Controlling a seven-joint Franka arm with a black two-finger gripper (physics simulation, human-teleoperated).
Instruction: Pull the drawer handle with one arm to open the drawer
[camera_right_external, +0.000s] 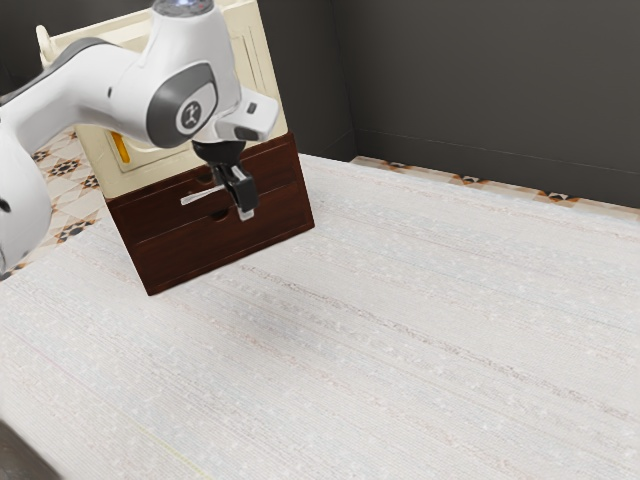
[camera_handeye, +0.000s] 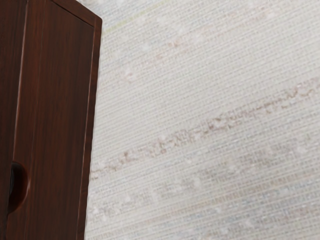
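The black gripper (camera_right_external: 240, 196) points down in front of the cabinet's dark wood drawer section (camera_right_external: 224, 244) in the exterior view. A thin silver bar, apparently the drawer handle (camera_right_external: 200, 196), stands out from the upper part of that wood front; one end lies at or just behind the gripper, and contact cannot be made out. Part of a rounded recess shows beside the gripper. From the wrist view, the dark wood front (camera_handeye: 55, 110) appears on one side of the hand, with a dark rounded recess (camera_handeye: 20, 188) in it.
The cabinet's cream upper part (camera_right_external: 150, 170) has an orange piece (camera_right_external: 121, 148) on its front. A whitish woven surface (camera_right_external: 400, 320) spreads out before the cabinet, also seen beneath the hand. Dark walls (camera_right_external: 480, 90) and patterned floor tiles lie beyond.
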